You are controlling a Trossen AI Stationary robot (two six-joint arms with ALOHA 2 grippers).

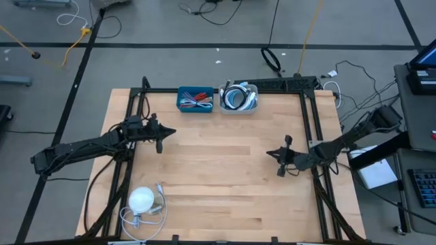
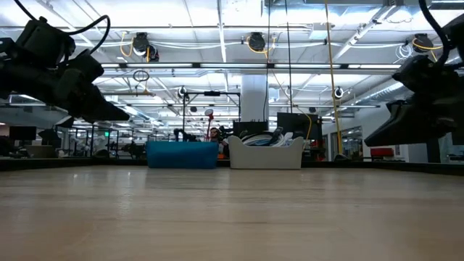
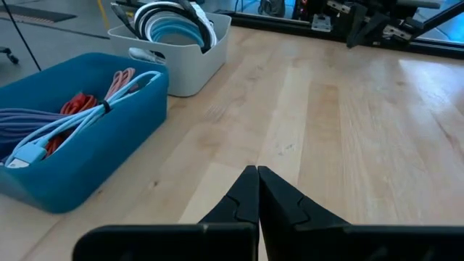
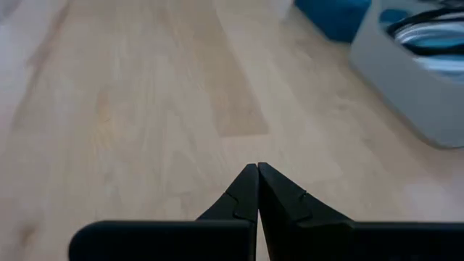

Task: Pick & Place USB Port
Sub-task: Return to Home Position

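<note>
Left claw (image 3: pixel 258 172), right claw (image 4: pixel 257 169): closed, apart

We see the gray bin (image 1: pixel 238 110) standing upright just to the right of the blue bin (image 1: pixel 195 107) in the high view, the two nearly touching. Coiled cables (image 1: pixel 237 97) in black, white and light blue fill it, their loops rising slightly above its rim.

table (image 1: pixel 225 184): pale wood, streaky planks
blue bin (image 3: pixel 94 159): solid teal-ish
cables (image 3: pixel 80 107): red, lilac, white
gray bin (image 3: pixel 196 72): pale, nearly white
coils (image 3: pixel 174 22): black, white, light blue
</note>
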